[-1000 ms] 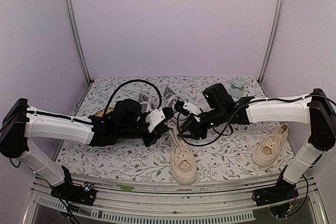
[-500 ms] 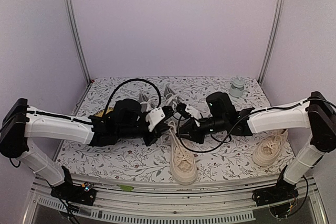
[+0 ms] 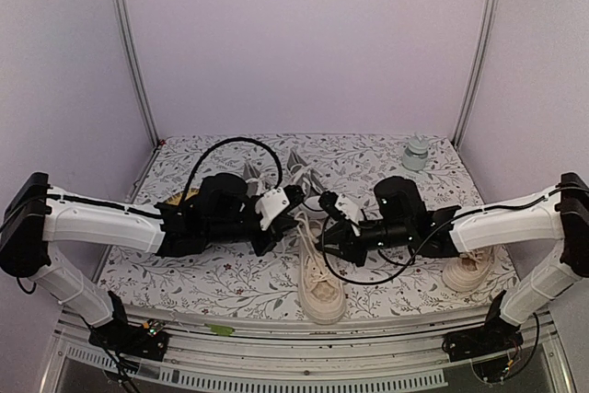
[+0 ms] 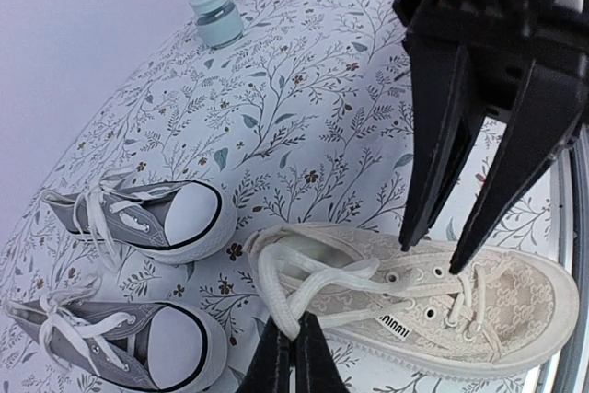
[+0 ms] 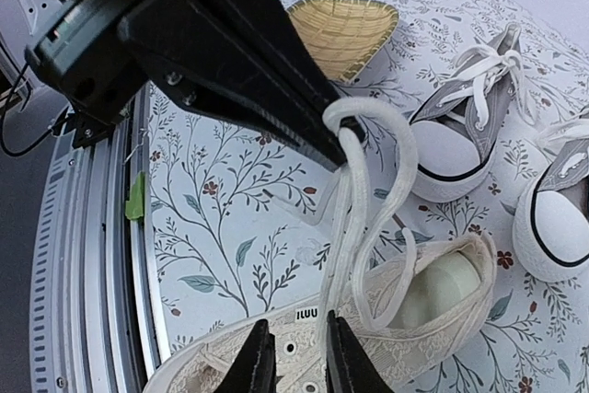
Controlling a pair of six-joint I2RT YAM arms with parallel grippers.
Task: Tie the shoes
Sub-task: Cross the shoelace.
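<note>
I found the left gripper [image 4: 294, 342] and right gripper [image 5: 296, 329] nose to nose over the cream shoe [image 3: 322, 287], its lace [image 5: 405, 158] looped up there, grey shoes [image 4: 166, 218] just behind; open table [image 3: 230, 273] lay toward the jar [image 3: 416, 154].

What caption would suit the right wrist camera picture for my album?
Left fingers pinch a loop of cream lace above the cream sneaker, two grey sneakers nearby.

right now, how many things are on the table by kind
grey sneakers: 2
cream sneakers: 2
lidded jar: 1
woven basket: 1
total: 6
</note>
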